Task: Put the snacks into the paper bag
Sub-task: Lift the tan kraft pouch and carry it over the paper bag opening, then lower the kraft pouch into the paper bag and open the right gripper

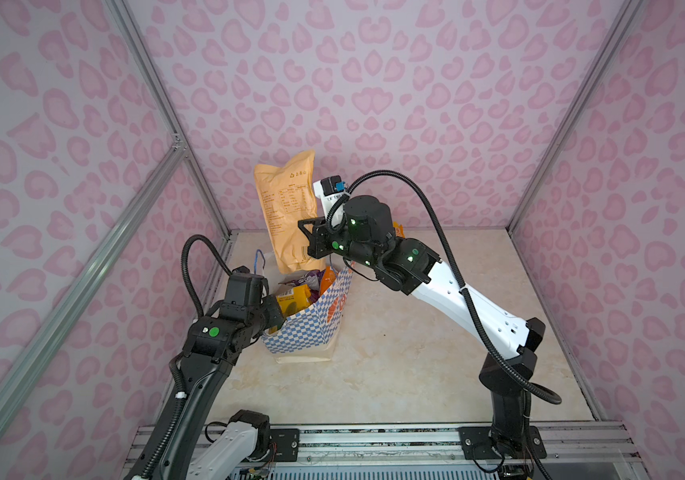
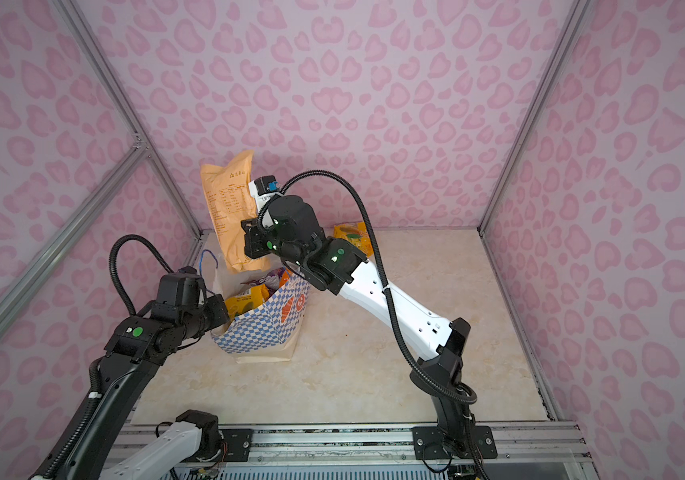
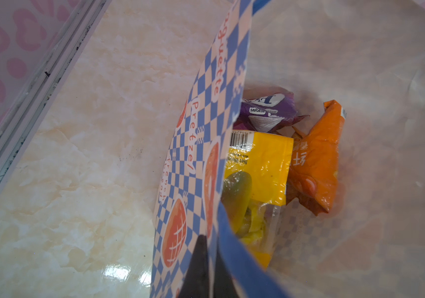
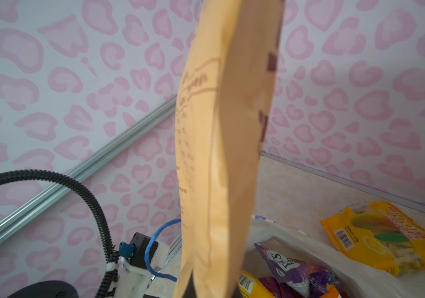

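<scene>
Tan pouch (image 1: pixel 287 208) stands upright, pinched in our right gripper (image 1: pixel 311 249) over the paper bag (image 1: pixel 307 336). The left wrist view shows our left gripper (image 3: pixel 210 271) clamping its rim.

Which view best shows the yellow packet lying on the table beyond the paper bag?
The right wrist view: the yellow packet lies close and unobstructed, barcode visible. In both top views the right arm partly covers it; the left wrist view misses it.

Tan pouch (image 4: pixel 221 144) standing upright and edge-on, its side edge pinched by the right gripper (image 4: pixel 212 291). Beneath it, the open paper bag (image 4: pixel 296 242) holds a purple packet (image 4: pixel 299 273) and a barcoded yellow packet (image 4: pixel 250 286). A loose yellow packet (image 4: pixel 376 237) lies on the table (image 4: pixel 296 180) beside the bag, near the wall.
</scene>
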Robot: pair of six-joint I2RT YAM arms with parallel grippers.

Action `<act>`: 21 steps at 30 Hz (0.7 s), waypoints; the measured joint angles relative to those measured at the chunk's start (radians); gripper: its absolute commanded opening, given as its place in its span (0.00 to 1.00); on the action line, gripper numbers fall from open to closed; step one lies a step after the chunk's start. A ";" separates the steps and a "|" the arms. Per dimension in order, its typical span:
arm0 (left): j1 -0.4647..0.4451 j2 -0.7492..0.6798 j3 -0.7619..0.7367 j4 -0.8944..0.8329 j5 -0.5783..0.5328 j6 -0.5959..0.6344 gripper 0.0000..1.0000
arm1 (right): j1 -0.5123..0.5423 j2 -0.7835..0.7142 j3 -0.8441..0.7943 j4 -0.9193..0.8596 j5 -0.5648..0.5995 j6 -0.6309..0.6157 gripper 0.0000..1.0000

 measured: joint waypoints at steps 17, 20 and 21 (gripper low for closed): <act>0.000 0.032 0.025 0.006 0.013 -0.033 0.10 | 0.000 0.077 -0.027 -0.135 0.100 0.003 0.00; 0.000 0.040 0.032 0.008 0.012 -0.050 0.10 | 0.000 0.087 -0.029 -0.166 0.122 0.022 0.00; 0.000 0.042 0.031 0.009 0.013 -0.057 0.10 | 0.000 0.092 -0.029 -0.172 0.123 0.028 0.00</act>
